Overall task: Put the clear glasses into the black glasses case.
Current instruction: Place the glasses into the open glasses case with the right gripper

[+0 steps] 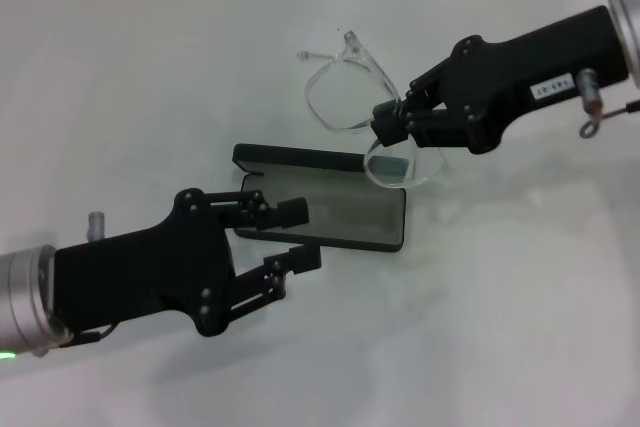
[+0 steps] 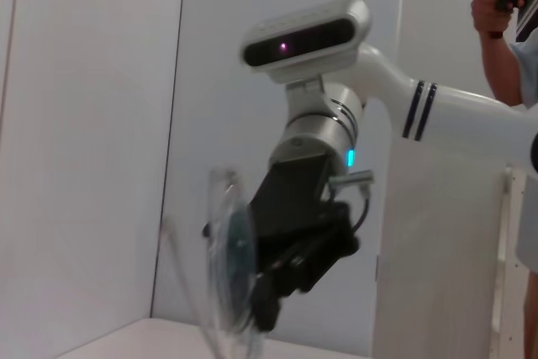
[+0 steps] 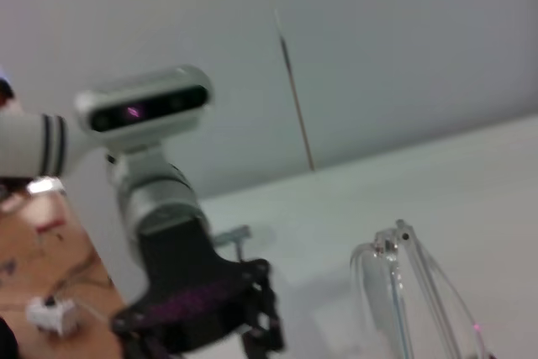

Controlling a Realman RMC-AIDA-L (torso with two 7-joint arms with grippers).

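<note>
The black glasses case [image 1: 335,215] lies open mid-table, its lid [image 1: 296,159] standing up on the far side and grey lining showing. The clear glasses [image 1: 336,99] hang tilted above the case's far right corner, one lens over that corner. My right gripper [image 1: 383,126] is shut on them at the bridge. The left wrist view shows the clear glasses [image 2: 225,265] edge-on in front of that gripper [image 2: 267,296]. In the right wrist view a clear arm and lens [image 3: 397,285] are seen. My left gripper [image 1: 297,235] is open at the case's near left corner, one finger over the lining.
The white table [image 1: 500,327] runs to a wall at the back. A person [image 2: 504,31] stands behind the robot's body in the left wrist view. My left arm [image 3: 197,304] shows in the right wrist view.
</note>
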